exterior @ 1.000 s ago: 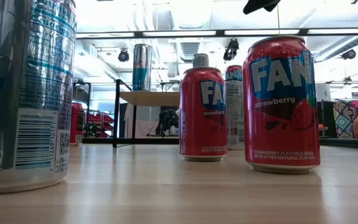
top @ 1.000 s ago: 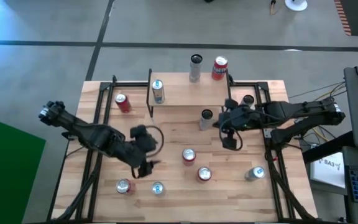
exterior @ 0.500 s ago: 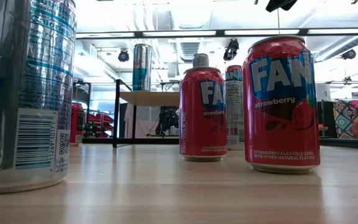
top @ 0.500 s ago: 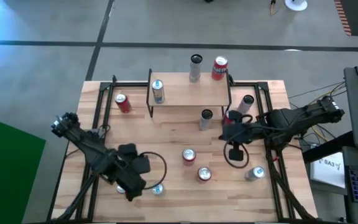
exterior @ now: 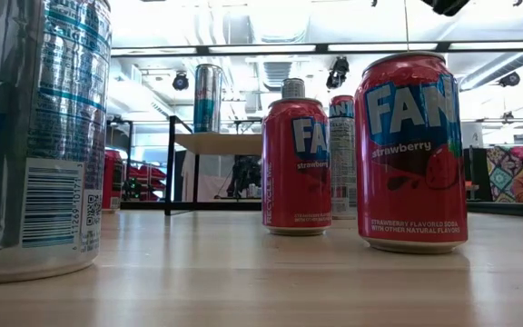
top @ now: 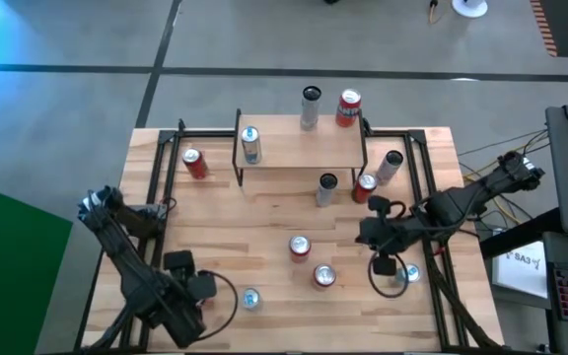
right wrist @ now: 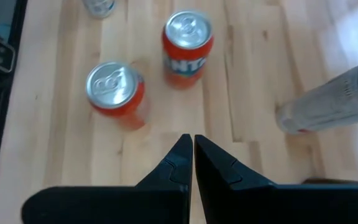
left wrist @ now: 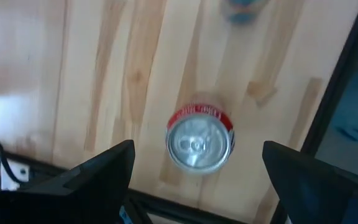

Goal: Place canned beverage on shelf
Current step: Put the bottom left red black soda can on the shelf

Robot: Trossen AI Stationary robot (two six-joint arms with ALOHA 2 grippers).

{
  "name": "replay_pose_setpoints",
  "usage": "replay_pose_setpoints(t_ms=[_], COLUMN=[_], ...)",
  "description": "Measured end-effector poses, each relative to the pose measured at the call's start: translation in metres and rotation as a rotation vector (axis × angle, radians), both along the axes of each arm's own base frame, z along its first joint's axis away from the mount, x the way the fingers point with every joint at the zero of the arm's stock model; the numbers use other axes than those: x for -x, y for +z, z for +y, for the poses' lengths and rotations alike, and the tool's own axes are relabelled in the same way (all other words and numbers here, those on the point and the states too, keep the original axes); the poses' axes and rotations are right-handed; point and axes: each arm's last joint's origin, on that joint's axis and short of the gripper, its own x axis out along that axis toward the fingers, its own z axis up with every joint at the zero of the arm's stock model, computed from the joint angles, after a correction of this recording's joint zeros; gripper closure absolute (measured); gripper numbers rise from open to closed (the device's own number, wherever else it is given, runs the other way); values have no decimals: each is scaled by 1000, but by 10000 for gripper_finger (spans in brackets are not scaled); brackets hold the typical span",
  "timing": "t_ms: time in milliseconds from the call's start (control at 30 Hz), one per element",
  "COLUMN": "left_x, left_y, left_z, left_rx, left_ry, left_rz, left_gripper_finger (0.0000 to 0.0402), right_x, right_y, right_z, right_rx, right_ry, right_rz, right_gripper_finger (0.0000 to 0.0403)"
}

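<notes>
Red cans (exterior: 410, 150) with blue-and-white lettering — a silver-and-blue can (exterior: 39, 136) with a barcode — on the pale wooden slatted table (top: 264, 222).

A lab: grey concrete floor (top: 264, 39), ceiling strip lights (exterior: 261, 47), cabled equipment.

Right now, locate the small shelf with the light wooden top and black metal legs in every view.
High view: shelf at the table's far edge, centre.
Low view: left of centre, in the background.
Left wrist view: not in it.
Right wrist view: not in it.
Shared landmark: slim blue-and-silver can standing on it.
</notes>
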Motion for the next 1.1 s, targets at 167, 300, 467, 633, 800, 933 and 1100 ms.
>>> replay_pose_setpoints(t_ms=[167,300,467,633,800,933,1100], left_x=[12,13,11,11,11,12,10], left_y=[-9,-10,-10,-11,-11,-11,-10], left_z=[-8,-10,-13,-13,-11,-10,-12], left_rx=[-13,-3,19,2,-21,-20,-6], left_ry=[17,29,27,-16,5,16,94], left_rz=[28,19,1,-5,-5,-1,-48], left_gripper_finger=[63,63,63,63,56,24,14], right_x=[3,3,3,3,2,2,2], right_y=[-2,-2,-1,-1,-1,-1,-1], right_z=[7,8,8,7,7,7,7], right_rx=[3,6,7,22,25,22,19], right_ry=[34,35,35,23,20,20,14], right_rz=[1,-6,-9,-17,-20,-26,-33], right_gripper_finger=[394,394,394,394,394,394,394])
